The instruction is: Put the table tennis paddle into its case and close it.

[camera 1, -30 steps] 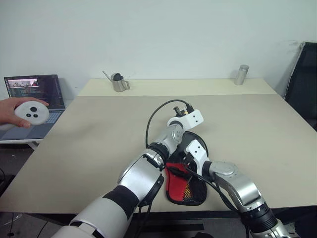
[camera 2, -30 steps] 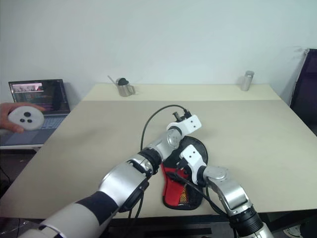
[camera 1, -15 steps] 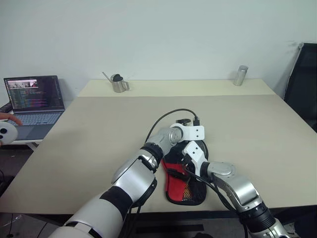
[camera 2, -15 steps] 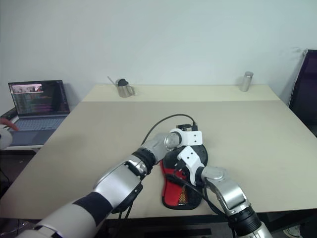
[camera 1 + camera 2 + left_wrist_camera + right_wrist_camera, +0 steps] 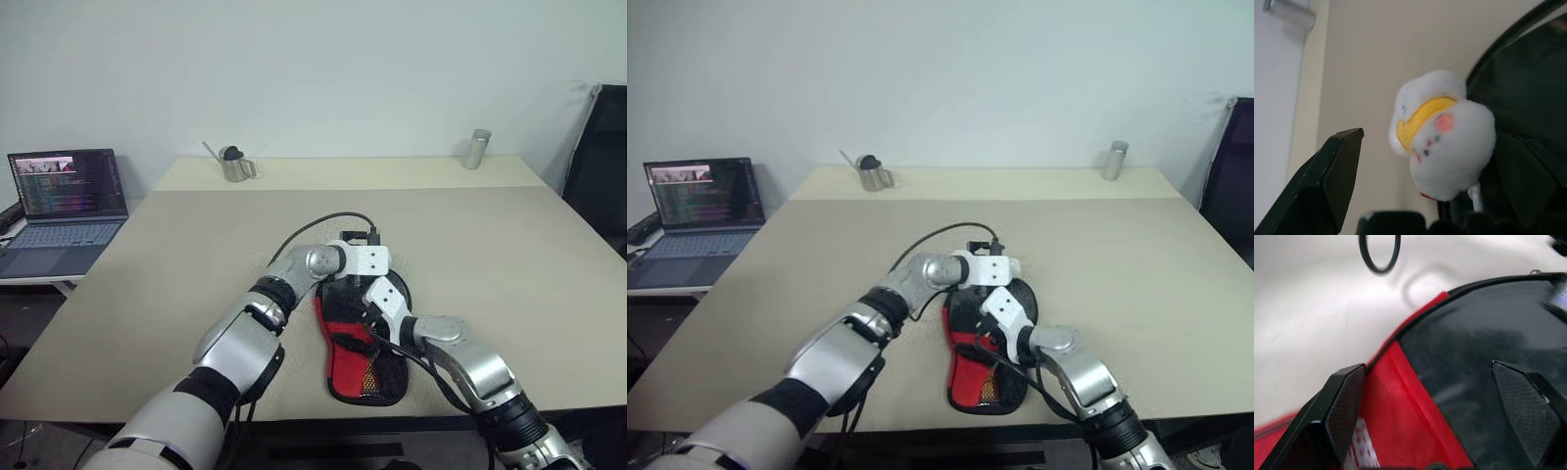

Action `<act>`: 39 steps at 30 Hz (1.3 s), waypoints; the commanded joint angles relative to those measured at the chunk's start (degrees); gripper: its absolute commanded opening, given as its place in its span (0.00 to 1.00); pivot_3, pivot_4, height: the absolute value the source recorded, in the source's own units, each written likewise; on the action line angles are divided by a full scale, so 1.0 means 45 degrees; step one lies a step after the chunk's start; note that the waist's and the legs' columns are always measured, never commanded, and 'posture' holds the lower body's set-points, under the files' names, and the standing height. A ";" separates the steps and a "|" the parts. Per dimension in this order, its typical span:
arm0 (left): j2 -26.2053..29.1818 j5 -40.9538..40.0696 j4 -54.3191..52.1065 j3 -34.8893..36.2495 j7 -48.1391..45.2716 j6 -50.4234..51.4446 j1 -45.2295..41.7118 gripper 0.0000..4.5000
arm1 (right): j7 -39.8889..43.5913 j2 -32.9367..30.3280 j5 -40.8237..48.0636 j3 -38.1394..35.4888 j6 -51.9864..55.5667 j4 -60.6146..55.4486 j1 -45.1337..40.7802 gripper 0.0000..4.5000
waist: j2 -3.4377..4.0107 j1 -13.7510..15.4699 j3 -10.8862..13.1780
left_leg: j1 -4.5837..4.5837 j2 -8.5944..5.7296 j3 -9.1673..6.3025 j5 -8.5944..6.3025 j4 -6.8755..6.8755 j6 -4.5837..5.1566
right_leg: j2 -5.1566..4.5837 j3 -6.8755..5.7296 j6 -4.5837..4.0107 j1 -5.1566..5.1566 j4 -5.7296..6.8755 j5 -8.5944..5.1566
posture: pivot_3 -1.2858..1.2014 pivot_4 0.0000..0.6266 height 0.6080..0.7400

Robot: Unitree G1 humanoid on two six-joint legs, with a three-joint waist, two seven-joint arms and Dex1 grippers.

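Case (image 5: 364, 345) lies flat near the table's (image 5: 176, 274) front edge, black round end away from the robot, red mesh end toward it; paddle not separately visible, judged to be inside. Left gripper (image 5: 1420, 196) stands with its fingers spread wide and grasps nothing, the fluffy charm (image 5: 1442, 147) hanging loose between them beside the case's black rim. Right gripper (image 5: 1440, 426) hovers over the black-and-red seam, likewise wide open and holding nothing. Step in hand, as judged: closing the zip. To do it well, the left gripper should close on the charm or the pull it hangs from, and the right should press the case flat so it does not slide while the pull is drawn along the rim; a grip on the fluff alone could slip. Compared with one second earlier: the left wrist has swung round and dropped toward the case's far end, and its fingers have opened from nearly closed; the right gripper has kept its place; a person's hand with a white round device, then at the far left by the laptop (image 5: 67, 191), has gone
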 commanded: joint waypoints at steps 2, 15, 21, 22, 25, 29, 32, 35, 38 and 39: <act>0.1619 -0.1355 -0.2799 0.0906 -0.1655 -0.0974 0.0510 0.99 | 0.0948 -0.1121 0.0122 0.0157 0.0361 -0.0734 -0.0071 1.00 | -0.0002 -0.0019 0.0011 | -0.0007 0.0005 -0.0001 0.0000 0.0000 -0.0001 | -0.0002 0.0002 -0.0001 -0.0009 -0.0003 0.0000 | 0.52 0.24 1.00; 0.3340 -0.5914 -0.9129 0.3064 -0.5218 0.2531 0.3653 0.99 | 0.2623 -0.3097 0.1966 -0.1720 0.0294 -0.2024 0.0663 1.00 | 0.0004 0.0287 0.0014 | -0.0046 0.0000 -0.0028 -0.0020 0.0005 0.0036 | 0.0000 -0.0008 -0.0004 0.0010 -0.0095 0.0002 | 0.52 0.24 1.00; 0.2813 -0.6634 -1.0239 0.3017 -0.5352 0.3775 0.4690 0.99 | 0.3742 -0.3775 0.5338 -0.4177 0.1640 -0.3989 0.0849 1.00 | 0.0009 0.0315 0.0017 | -0.0061 0.0014 -0.0039 -0.0022 -0.0002 0.0037 | -0.0003 -0.0002 -0.0007 0.0004 -0.0117 0.0004 | 0.52 0.24 1.00; 0.2619 -0.6746 -1.0295 0.2989 -0.5317 0.4069 0.4828 0.99 | 0.3859 -0.4004 0.5601 -0.4544 0.1690 -0.3963 0.0757 1.00 | 0.0009 0.0336 0.0018 | -0.0060 0.0014 -0.0041 -0.0023 -0.0003 0.0039 | -0.0003 -0.0002 -0.0007 0.0009 -0.0120 0.0004 | 0.52 0.24 1.00; 0.2168 -0.6707 -1.0457 0.2668 -0.5328 0.4723 0.5307 0.99 | 0.3751 -0.4625 0.5151 -0.4852 0.1185 -0.2975 0.0117 1.00 | 0.0009 0.0344 0.0017 | -0.0056 0.0003 -0.0035 -0.0043 0.0007 0.0076 | -0.0004 -0.0008 -0.0001 0.0024 -0.0127 0.0008 | 0.52 0.24 1.00; 0.1390 -0.6948 -1.0903 0.2198 -0.5501 0.6704 0.6168 0.99 | 0.3671 -0.5251 0.3536 -0.4165 -0.0264 -0.0619 -0.1516 1.00 | 0.0012 0.0302 0.0018 | -0.0035 0.0011 -0.0007 -0.0044 0.0003 0.0078 | -0.0003 -0.0004 0.0002 0.0026 -0.0118 0.0010 | 0.52 0.24 1.00; 0.1052 -0.6993 -1.1082 0.1998 -0.5458 0.7805 0.6597 0.99 | 0.4117 -0.5566 0.1948 -0.2989 -0.1831 0.1308 -0.2852 1.00 | 0.0018 0.0257 0.0021 | -0.0030 0.0015 0.0015 -0.0040 0.0001 0.0072 | -0.0001 0.0005 0.0001 0.0018 -0.0109 0.0010 | 0.52 0.24 1.00; 0.0745 -0.6927 -1.1040 0.2027 -0.5025 0.8713 0.6733 0.99 | 0.4721 -0.5482 0.0944 -0.2169 -0.3228 0.2992 -0.3983 1.00 | 0.0017 0.0257 0.0023 | -0.0032 0.0019 0.0020 -0.0031 -0.0004 0.0056 | -0.0001 0.0007 0.0000 0.0012 -0.0109 0.0011 | 0.52 0.24 1.00; 0.0936 -0.6105 -1.0932 0.1416 -0.4760 0.9585 0.6809 0.99 | 0.5249 -0.5290 0.0092 -0.1495 -0.4533 0.4498 -0.4832 1.00 | 0.0017 0.0278 0.0022 | -0.0033 0.0016 0.0027 -0.0027 -0.0002 0.0049 | -0.0004 0.0011 -0.0001 0.0014 -0.0116 0.0011 | 0.52 0.24 1.00; 0.0933 -0.6004 -1.0965 0.1335 -0.4623 1.0219 0.6812 0.99 | 0.5422 -0.5202 -0.0348 -0.1124 -0.5096 0.5071 -0.5148 1.00 | 0.0017 0.0281 0.0021 | -0.0035 0.0014 0.0026 -0.0027 -0.0002 0.0049 | -0.0005 0.0011 -0.0001 0.0014 -0.0116 0.0011 | 0.52 0.24 1.00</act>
